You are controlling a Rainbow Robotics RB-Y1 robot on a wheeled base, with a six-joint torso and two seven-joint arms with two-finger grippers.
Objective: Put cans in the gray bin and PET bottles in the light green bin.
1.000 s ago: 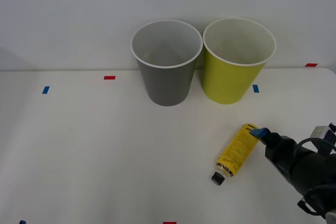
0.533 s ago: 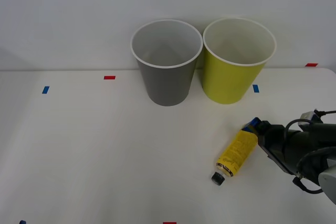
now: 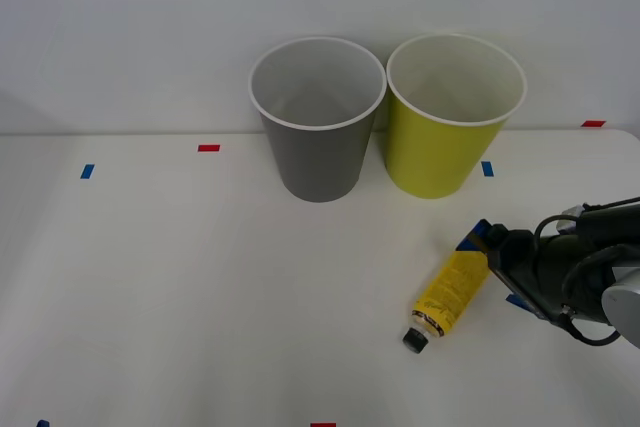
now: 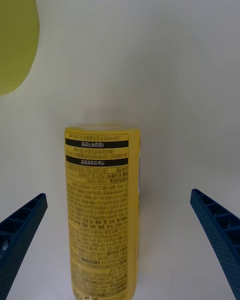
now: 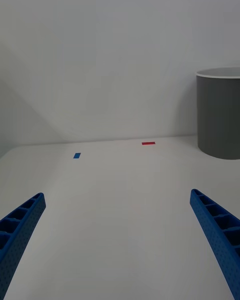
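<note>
Front view: right tool (image 3: pixel 492 257) spread wide at the bottle's (image 3: pixel 452 290) base, gripping nothing; bottle lies on the surface (image 3: pixel 180 277), near right, cap nearest. Lime bin (image 3: pixel 446 127) stands beyond, gray bin (image 3: pixel 318 122) to its left. Left tool (image 5: pixel 120 240) also spread.

Front view looks down from above – right wrist hangs close over the bottle (image 4: pixel 102 215) both share
</note>
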